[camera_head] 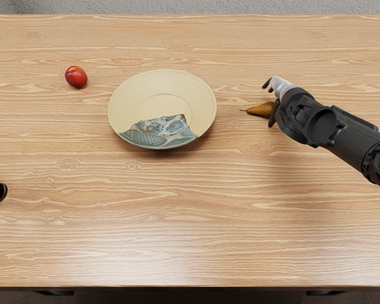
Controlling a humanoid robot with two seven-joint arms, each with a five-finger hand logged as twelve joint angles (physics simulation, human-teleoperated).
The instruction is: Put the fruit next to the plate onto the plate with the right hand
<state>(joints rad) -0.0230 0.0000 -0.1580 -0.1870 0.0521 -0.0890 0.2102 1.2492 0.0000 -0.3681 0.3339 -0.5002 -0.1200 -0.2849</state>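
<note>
lying partly hidden by the right hand [280, 95], the pear [259, 110] points left.

Red apple [76, 76] on wooden table [190, 221]

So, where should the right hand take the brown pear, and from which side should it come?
Probably around the thick body of the pear, from above and the right, where the right hand is. It lies on its side, its thin stem end pointing left at the plate, too narrow to grip well.
</note>
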